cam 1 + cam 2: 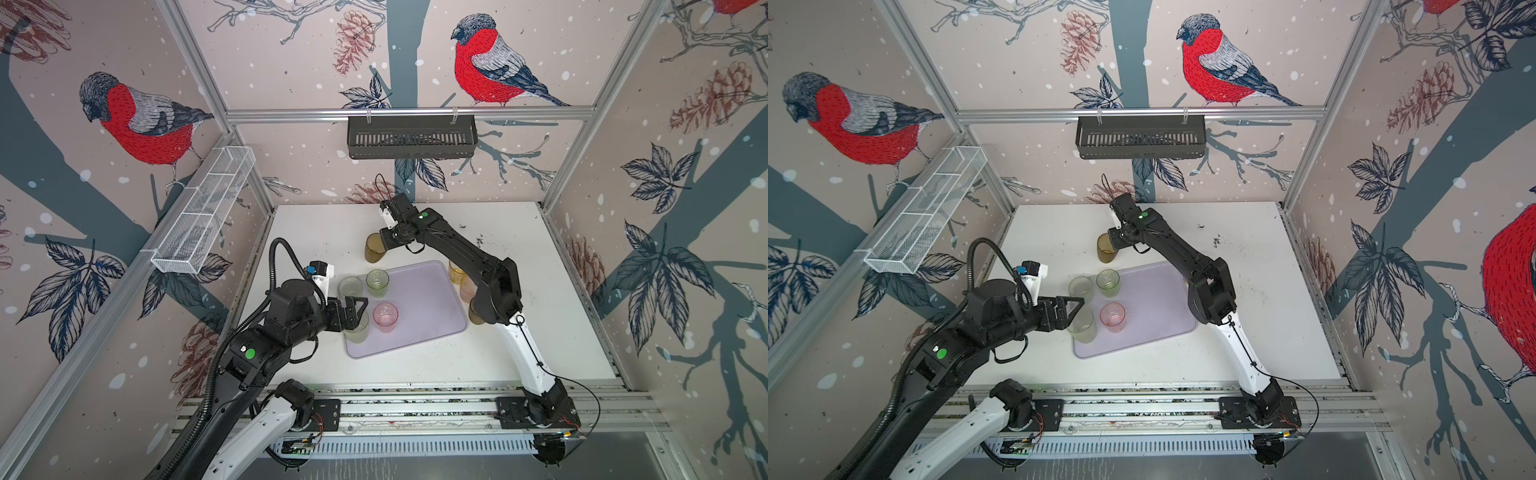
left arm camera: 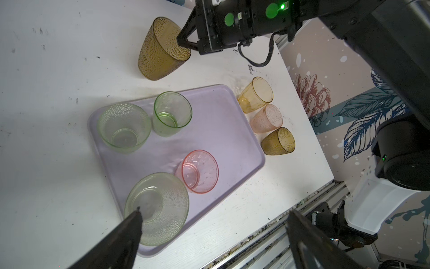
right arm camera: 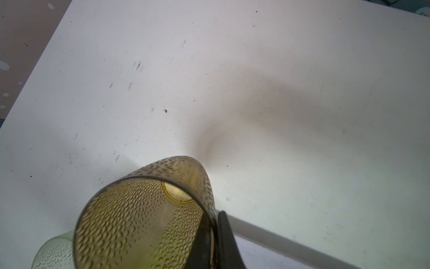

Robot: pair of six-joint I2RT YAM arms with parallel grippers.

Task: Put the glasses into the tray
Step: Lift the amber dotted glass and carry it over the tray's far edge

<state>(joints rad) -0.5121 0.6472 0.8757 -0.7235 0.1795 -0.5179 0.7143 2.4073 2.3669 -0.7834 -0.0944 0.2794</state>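
Right tool (image 2: 185, 44): pressed together on the wall of a brown dimpled glass (image 2: 160, 51), one finger inside the mouth and one outside.
Held glass: tilted, over the white surface (image 1: 316, 232) just past the tray's far edge. Whether its base touches the surface cannot be told.
Left tool (image 1: 356, 307): fingers spread wide, gripping nothing, hanging over the tray's near left corner above the pale glass (image 2: 157, 208). There is no contact with that glass's rim.
Tray (image 2: 209, 130): lavender, lying flat near the middle of the surface, set at a slant to its edges.
In the tray: four glasses, all upright. These are the pale glass at the near left corner, the pink glass (image 2: 200, 171) just beside it, the pale green dimpled glass (image 2: 124, 128) and the brighter green glass (image 2: 172, 113) near the far left corner.
Off the tray: three glasses in a row on the surface just beside the tray's right edge: amber-yellow glass (image 2: 256, 94), peach glass (image 2: 267, 118), dark brown glass (image 2: 278, 142). In both top views the right arm partly hides them.
Walls: black slotted basket (image 1: 411, 137) on the back rail and white mesh basket (image 1: 203, 208) on the left wall, both well apart from the glasses.
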